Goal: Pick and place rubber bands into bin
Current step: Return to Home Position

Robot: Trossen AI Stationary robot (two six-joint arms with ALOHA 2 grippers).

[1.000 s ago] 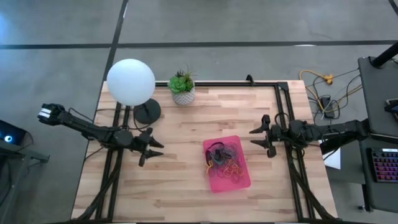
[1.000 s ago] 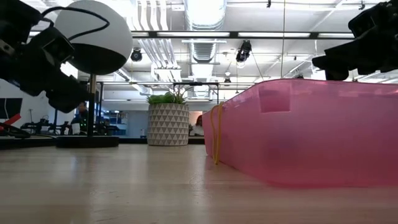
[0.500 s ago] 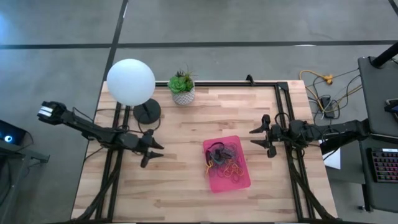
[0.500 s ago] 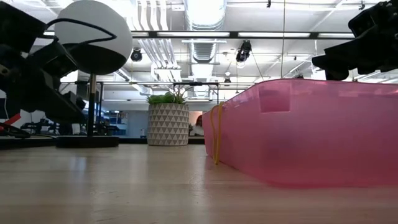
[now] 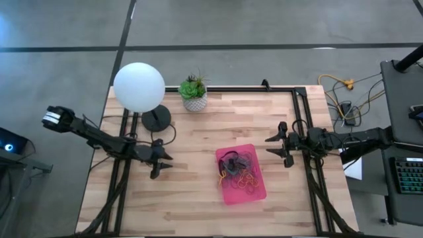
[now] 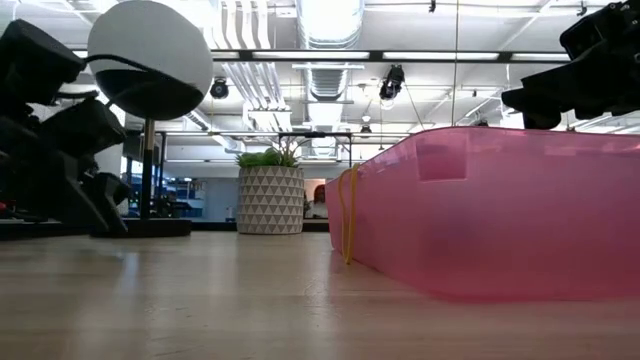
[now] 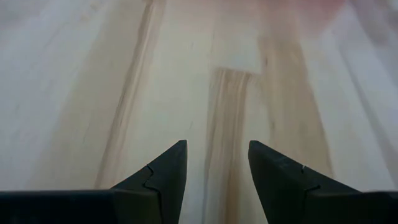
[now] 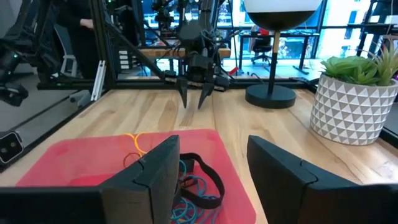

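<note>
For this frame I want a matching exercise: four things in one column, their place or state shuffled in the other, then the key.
1. left tool
2. right tool
3. rubber bands
4. plant pot

A. heaped in the pink bin
B. open, low over the table, left of the bin
C. next to the base of the lamp
D. open, right of the bin, pointing toward it

Pairs: 1-B, 2-D, 3-A, 4-C
</note>
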